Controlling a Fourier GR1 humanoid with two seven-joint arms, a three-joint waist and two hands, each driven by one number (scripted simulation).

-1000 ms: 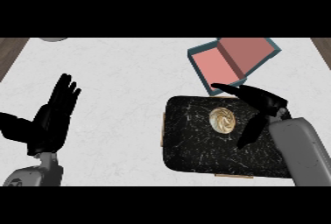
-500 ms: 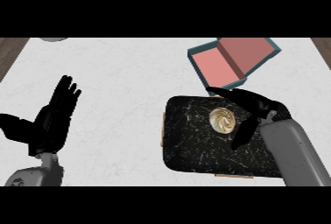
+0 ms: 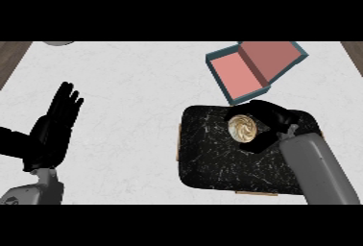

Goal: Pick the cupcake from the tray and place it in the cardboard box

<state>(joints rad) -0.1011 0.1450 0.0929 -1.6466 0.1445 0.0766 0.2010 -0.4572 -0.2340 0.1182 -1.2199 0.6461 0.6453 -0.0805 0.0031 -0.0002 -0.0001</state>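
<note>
The cupcake (image 3: 243,127), round with a pale swirled top, sits on the black marbled tray (image 3: 212,158) near its far edge. My right hand (image 3: 273,120) is curled round the cupcake from the right, fingers above it and thumb below. Just beyond the tray lies the cardboard box (image 3: 245,77), open, with a pink inside and teal outer walls, its lid raised at the back. My left hand (image 3: 53,127) rests open at the left, fingers up, well away from the tray.
A grey round object (image 3: 58,43) peeks in at the counter's far left edge. The white counter (image 3: 135,96) spreads between my left hand and the tray. Wooden floor shows past both far corners.
My right hand has moved left over the tray and curled its fingers and thumb round the cupcake. The left hand has shifted slightly left.
</note>
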